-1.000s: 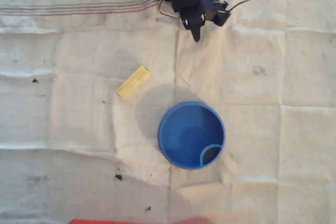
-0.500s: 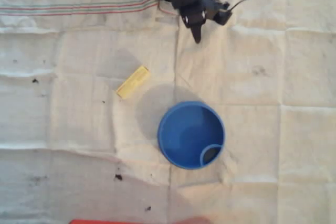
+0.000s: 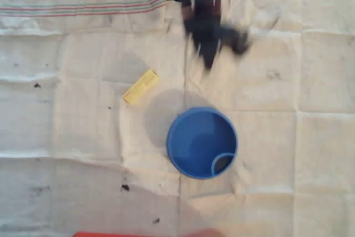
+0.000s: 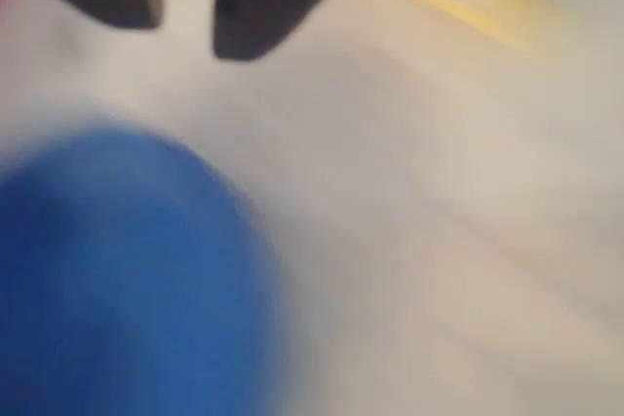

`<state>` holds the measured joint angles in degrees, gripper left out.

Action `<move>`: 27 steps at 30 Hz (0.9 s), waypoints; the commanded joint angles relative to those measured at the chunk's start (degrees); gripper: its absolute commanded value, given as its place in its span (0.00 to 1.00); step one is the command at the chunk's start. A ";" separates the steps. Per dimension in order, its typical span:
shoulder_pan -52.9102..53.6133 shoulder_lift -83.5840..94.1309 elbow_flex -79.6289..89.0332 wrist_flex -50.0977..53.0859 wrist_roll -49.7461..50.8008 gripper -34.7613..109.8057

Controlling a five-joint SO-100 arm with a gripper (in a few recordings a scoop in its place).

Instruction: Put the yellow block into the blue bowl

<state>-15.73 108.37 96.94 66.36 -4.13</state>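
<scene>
The yellow block [image 3: 140, 86] lies flat on the cloth [image 3: 66, 126], up and left of the blue bowl [image 3: 202, 143] in the overhead view, well apart from it. Its long axis runs diagonally, upper right end to lower left end. My gripper [image 4: 185, 31] has its two fingers a small gap apart with nothing between them. Since half a second ago my arm [image 3: 206, 23] has risen and swung toward the bowl, blurred with motion; block and bowl have not moved.
</scene>
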 commanded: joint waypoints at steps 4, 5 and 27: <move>7.12 -13.27 -25.14 12.04 -32.52 0.24; 8.17 -13.89 -27.16 13.97 -36.39 0.24; 30.59 -25.31 -32.43 33.40 -67.32 0.44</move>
<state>14.06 82.18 68.73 99.40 -70.75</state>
